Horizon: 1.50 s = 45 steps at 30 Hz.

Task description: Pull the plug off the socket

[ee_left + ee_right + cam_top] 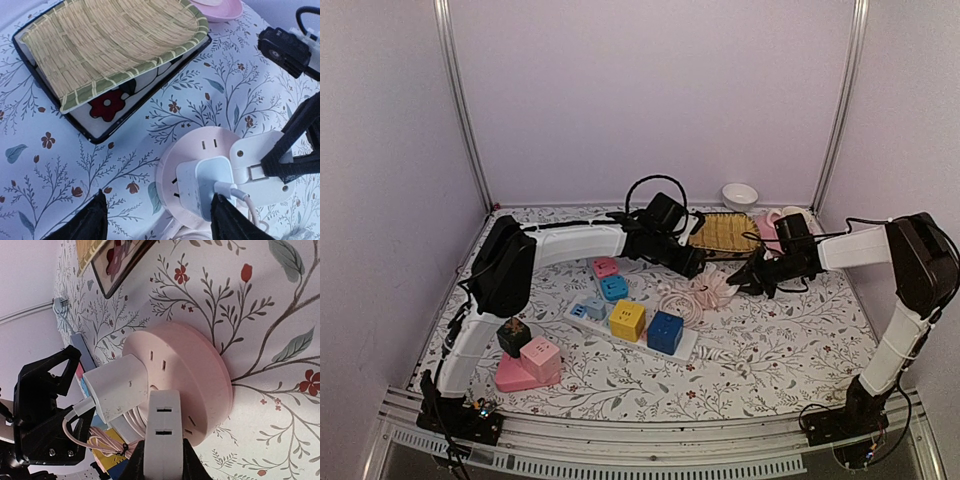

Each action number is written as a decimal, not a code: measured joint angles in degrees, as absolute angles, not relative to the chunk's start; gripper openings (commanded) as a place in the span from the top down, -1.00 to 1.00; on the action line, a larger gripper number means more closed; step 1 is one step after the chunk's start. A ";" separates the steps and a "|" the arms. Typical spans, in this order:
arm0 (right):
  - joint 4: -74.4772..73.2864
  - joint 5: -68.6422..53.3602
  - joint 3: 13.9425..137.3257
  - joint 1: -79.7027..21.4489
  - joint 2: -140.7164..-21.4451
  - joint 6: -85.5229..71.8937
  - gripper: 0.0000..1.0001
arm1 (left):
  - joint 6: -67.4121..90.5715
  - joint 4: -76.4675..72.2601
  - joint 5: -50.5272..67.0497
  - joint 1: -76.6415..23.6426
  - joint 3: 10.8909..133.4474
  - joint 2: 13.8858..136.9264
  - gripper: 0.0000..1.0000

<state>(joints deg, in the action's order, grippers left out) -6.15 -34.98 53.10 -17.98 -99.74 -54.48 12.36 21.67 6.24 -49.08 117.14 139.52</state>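
A: White plastic sits nearest in the right wrist view. It is the white plug (162, 425), and the fingers of the right pincer (162, 467) are clamped tight on its sides.

B: Which way does it lie from the grip?

A: Straight ahead, at 12 o'clock. Its long axis runs 6 to 12, in line with the fingers. Its far end rests on the near rim of the pink socket (195, 370), which is tilted up off the desk (770, 350). I cannot tell how deep the pins sit.

B: And the left arm?

A: The left pincer (161, 220) is spread wide and holds nothing. It hangs just over the socket. The pale charger block (205, 187) is plugged in near the middle of the face, close by the pincer's right finger. In that view the white plug is at 3 o'clock on the socket.

B: So the right arm is the one on it.

A: Yes. I judge the pull is its job, away from the socket face. The left arm could pin the socket, which might otherwise come with the plug. Farther off, at 11 o'clock in the left wrist view, lies the bamboo mat (110, 40).
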 measured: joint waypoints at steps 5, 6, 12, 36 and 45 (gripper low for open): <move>-3.73 -35.86 51.68 -17.80 -99.74 -56.12 0.92 | 12.49 21.67 5.74 -49.06 117.14 139.52 -0.41; -3.09 -36.10 51.37 -17.76 -99.74 -56.38 0.92 | 12.51 21.69 5.72 -49.06 117.14 139.52 -0.41; 1.91 -37.65 48.93 -17.56 -99.74 -58.22 0.93 | 12.53 21.69 5.34 -49.06 117.14 139.55 -0.41; 19.25 -40.93 42.74 -17.56 -99.74 -65.65 0.94 | 12.93 21.82 1.04 -48.71 117.49 139.55 -0.40; 22.57 -41.85 41.91 -17.50 -99.94 -67.33 0.94 | 12.93 21.80 0.27 -48.69 117.49 139.55 -0.40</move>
